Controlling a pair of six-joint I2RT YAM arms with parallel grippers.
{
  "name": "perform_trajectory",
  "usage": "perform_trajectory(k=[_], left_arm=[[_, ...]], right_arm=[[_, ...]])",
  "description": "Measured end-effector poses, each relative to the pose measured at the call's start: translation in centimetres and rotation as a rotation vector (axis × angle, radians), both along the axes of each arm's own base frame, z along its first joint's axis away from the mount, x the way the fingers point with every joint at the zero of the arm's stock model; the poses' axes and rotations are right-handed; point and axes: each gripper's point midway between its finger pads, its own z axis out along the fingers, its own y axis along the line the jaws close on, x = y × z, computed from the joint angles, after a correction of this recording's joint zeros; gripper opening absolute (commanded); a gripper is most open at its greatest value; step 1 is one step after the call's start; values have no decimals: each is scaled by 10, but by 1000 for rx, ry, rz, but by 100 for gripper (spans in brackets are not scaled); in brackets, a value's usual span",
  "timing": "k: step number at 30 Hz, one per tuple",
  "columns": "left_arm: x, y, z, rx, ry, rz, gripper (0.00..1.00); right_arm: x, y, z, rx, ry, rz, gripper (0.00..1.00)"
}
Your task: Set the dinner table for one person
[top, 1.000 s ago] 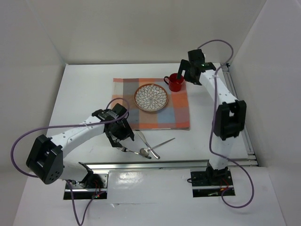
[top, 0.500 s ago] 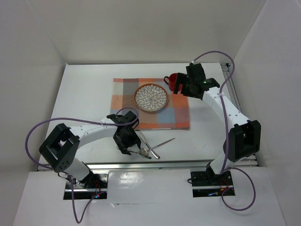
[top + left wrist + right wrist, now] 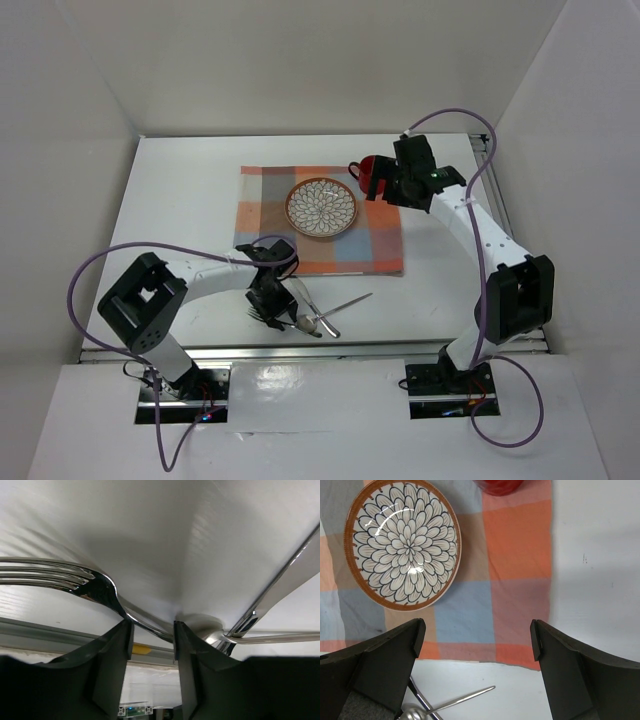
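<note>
You can read no text, number or brand in any view. The dinner table (image 3: pixel 180 200) and the plate (image 3: pixel 321 207), upper centre, are unlettered.

Top: high at the rear, down over large white flat bench (image 3: pixel 180 190). Left wrist: close on shiny steel fork (image 3: pixel 95 582) before left tool (image 3: pixel 152 627). Right wrist: high, downward, sharing round flower-patterned plate (image 3: pixel 402 542) with top.

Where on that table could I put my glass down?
Bare white table runs wide left of the checked mat, and in a strip behind it. There is also room at the front right, between the cutlery and the right arm's base. Crowded: the front middle, where the left pincer straddles the fork, and the mat's far corner by the mug.
</note>
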Motion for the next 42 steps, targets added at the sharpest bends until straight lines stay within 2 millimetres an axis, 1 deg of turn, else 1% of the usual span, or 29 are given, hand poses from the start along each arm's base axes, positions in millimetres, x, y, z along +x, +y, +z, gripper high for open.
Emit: perform_trajectory(k=[2,5,7,8,9,14,17,19,21,23,26,27,29,30,32,33,34,35,36,38,40,42], left_arm=[[1,-1,0,-1,-1,3,44],[1,2,-1,14,0,12,25],[1,6,-1,32,0,29,15],[1,9,0,46,-6,31,3],[2,13,1,62,-14,36,0],[3,32,7,138,-49,56,0],[1,44,10,199,-49,55,0],[5,50,17,237,-62,38,0],[14,52,30,262,-96,13,0],[30,51,50,275,-157,-33,0],[68,47,88,268,-282,-110,0],[84,47,103,272,-321,-144,0],[121,48,127,287,-391,-192,0],[143,48,138,300,-423,-223,0],[182,50,146,329,-468,-275,0],[197,51,146,347,-471,-305,0],[214,53,143,365,-474,-332,0],[229,56,137,383,-470,-362,0],[239,59,129,398,-454,-389,0],[257,64,111,427,-414,-443,0],[267,68,93,439,-373,-495,0],[275,70,80,444,-347,-535,0]], right_arm=[[-1,2,0,0,0,4,99],[-1,4,0,1,0,9,99],[-1,4,0,2,0,9,99],[-1,4,0,2,0,10,99],[-1,4,0,2,0,10,99],[0,5,-2,2,5,12,99],[3,6,-7,-1,17,14,99],[4,6,-12,-4,29,14,99],[5,7,-16,-8,38,15,99],[5,8,-18,-9,45,21,99],[5,9,-19,-11,47,36,99],[4,9,-19,-11,48,41,99],[3,10,-21,-10,52,50,99],[-1,10,-24,-9,58,54,99],[-12,7,-32,-11,83,57,99],[-19,5,-37,-13,96,58,99],[-26,4,-41,-11,110,59,99],[-35,2,-45,-8,127,60,99],[-40,1,-47,-5,135,61,99],[-48,0,-48,0,146,57,99],[-51,-1,-46,4,149,51,99],[-52,-1,-44,10,144,45,99]])
